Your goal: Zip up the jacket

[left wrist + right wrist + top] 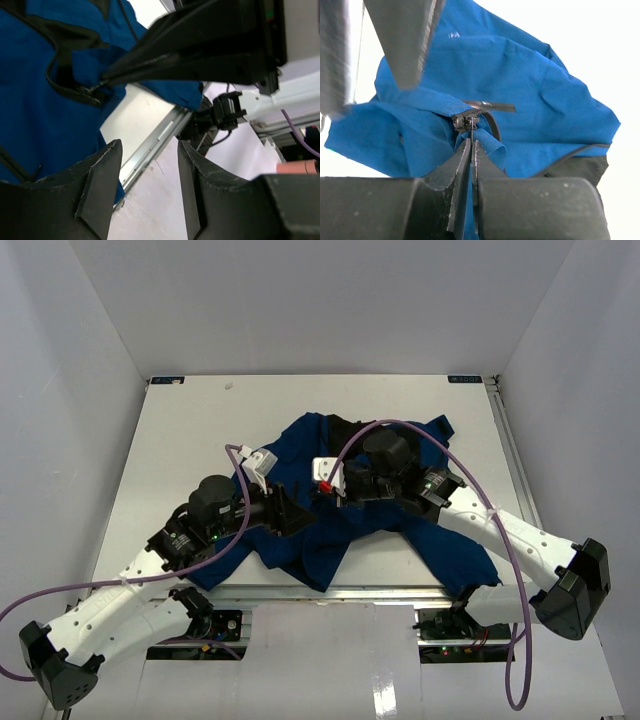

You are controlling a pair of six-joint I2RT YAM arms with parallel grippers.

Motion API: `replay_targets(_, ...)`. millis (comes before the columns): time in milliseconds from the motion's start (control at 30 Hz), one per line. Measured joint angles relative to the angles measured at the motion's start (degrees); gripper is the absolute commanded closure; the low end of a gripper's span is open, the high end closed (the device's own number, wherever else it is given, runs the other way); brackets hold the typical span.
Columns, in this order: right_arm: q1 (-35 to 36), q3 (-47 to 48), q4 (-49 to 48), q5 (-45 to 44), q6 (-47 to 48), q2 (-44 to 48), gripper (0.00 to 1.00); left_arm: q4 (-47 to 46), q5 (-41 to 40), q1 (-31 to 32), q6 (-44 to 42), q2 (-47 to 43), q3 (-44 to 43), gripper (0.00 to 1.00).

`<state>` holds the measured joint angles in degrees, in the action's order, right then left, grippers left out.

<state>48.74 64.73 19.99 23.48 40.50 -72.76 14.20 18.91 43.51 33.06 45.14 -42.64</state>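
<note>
Jacket [320, 540] mid-zip: right gripper [471, 144] clamped on zipper pull [466, 120], left gripper [150, 150] half-open, empty. Next: hold jacket down, then tug.

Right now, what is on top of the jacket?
Over the jacket is the right gripper, shut on the zipper pull; the open left gripper is beside it. From above, they hide how far the front is closed.

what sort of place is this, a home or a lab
Probably a robot lab cell: plain white walls box in a white table, two arms are bolted at its near edge, and purple cables trail from them.
</note>
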Motion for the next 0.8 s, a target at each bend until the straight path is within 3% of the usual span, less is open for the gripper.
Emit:
replay_targets(433,3.79,-7.26,-7.35,-4.5,-14.31,1.79,0.92,-3.46,-1.61,-0.04,2.45,4.15,7.96,0.46)
replay_targets(800,5.37,-9.4,-11.12,-4.52,-18.41,2.0,0.92,-5.51,-3.72,-0.04,2.01,7.41,7.98,0.37)
